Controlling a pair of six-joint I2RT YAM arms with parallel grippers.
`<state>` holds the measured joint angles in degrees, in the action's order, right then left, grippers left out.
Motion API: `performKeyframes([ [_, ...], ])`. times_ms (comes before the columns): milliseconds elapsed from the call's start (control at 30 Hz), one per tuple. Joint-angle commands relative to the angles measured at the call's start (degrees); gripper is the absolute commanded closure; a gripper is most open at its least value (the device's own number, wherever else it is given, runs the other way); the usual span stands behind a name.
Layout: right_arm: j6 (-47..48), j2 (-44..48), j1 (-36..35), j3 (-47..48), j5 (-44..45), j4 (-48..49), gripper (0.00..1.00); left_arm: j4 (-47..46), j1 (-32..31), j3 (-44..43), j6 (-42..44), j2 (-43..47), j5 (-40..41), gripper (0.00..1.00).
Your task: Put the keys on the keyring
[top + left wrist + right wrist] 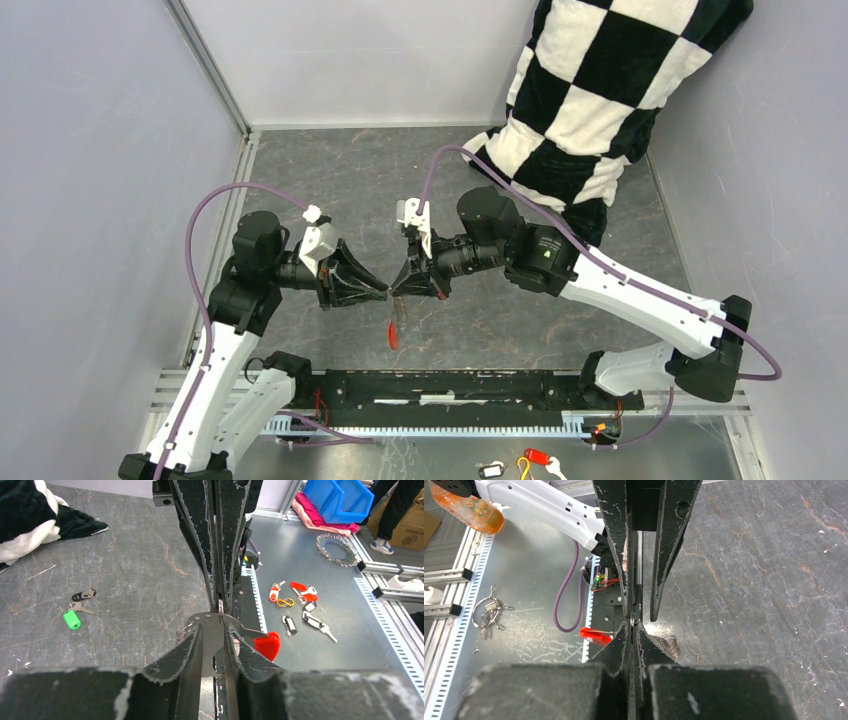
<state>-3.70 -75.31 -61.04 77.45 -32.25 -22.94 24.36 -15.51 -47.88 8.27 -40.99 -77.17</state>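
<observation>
The two tools meet tip to tip above the middle of the desk (520, 330). The left tool (383, 293) points right and the right tool (397, 290) points left, so neither arm is nearer the work than the other. The right tool is narrow and pinches a thin metal loop that I take for the keyring (220, 608). The left tool is also narrow, with a flat metal piece between its pads. Whether it truly clamps that piece I cannot tell.

The red key (392, 335) hangs just on the near side of the tips. Its long axis runs near to far, crossways to the line of the two tools, with the red head toward the rail (450, 385).

The green key (71, 619) and the dark key (84, 595) lie side by side on the desk, well apart from the tips, on the side toward the checkered cloth (590, 90). They show only in the left wrist view.

The coming move, as I judge it, turns on the left tool closing on the metal piece and the right tool letting go. The desk is open around the tips, the rail is close on the near side, and the tips themselves have almost no slack between them.
</observation>
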Motion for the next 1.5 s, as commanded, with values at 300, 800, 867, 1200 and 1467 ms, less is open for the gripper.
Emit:
performKeyframes([
  [300,-0.18,-1.42,-0.84,4.00,0.43,2.52,0.99,0.34,-0.31,-1.15,2.52,0.95,-2.44,0.84],
  [800,-1.93,1.43,-2.69,4.37,2.41,6.33,0.71,0.37,-0.78,-0.93,5.07,0.53,-3.09,0.98],
  [867,-1.95,3.62,-2.59,3.17,3.93,7.84,0.60,0.49,-0.79,-1.68,6.66,0.40,-5.93,0.98],
  [1200,-2.18,16.98,-2.33,-13.79,12.57,19.17,0.56,9.85,-1.31,-13.25,23.97,-1.36,-16.55,0.98],
  [1467,-1.96,17.79,-2.33,-16.60,11.62,24.51,0.59,9.75,-5.43,-18.60,25.95,-2.67,-16.61,0.98],
])
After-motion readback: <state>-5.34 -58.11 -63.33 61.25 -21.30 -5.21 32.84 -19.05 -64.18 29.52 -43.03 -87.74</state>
